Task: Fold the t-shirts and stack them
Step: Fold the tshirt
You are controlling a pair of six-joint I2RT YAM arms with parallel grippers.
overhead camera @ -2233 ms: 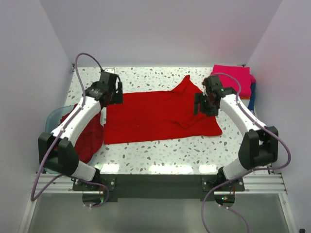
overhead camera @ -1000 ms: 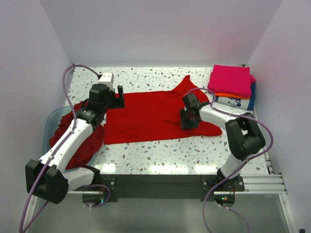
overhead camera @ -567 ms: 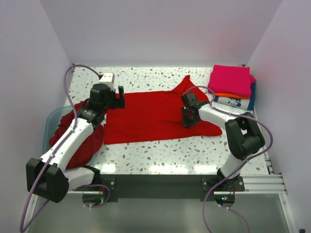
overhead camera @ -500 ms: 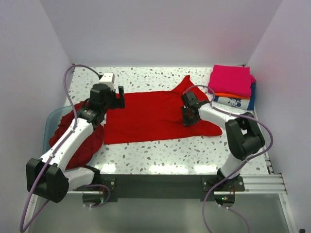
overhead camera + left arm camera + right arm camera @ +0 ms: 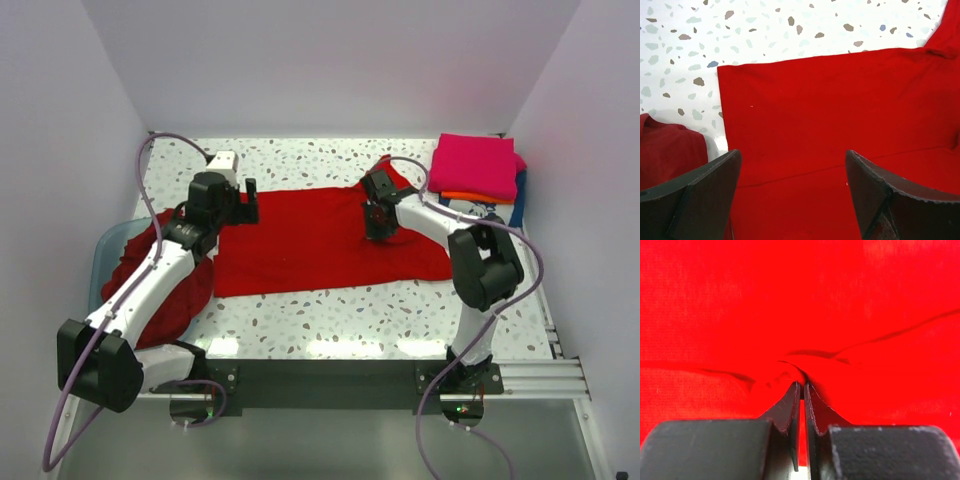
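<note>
A bright red t-shirt (image 5: 310,240) lies spread flat across the middle of the table. My right gripper (image 5: 376,228) is shut on a pinched fold of this red t-shirt (image 5: 800,371) near its right part, and the cloth bunches at the fingertips. My left gripper (image 5: 247,203) hovers open over the shirt's upper left corner (image 5: 735,75), its fingers (image 5: 705,190) wide apart with nothing between them. A folded stack sits at the back right, with a magenta pink t-shirt (image 5: 477,167) on top and orange and white-with-blue ones under it.
A teal plastic tub (image 5: 107,248) stands at the left edge with darker red cloth (image 5: 170,290) heaped in it and spilling over. That darker red cloth (image 5: 670,150) shows at the left of the left wrist view. Speckled tabletop (image 5: 330,320) runs along the front.
My right gripper has moved down and toward the middle of the table and closed on the shirt. The left gripper has barely shifted.
</note>
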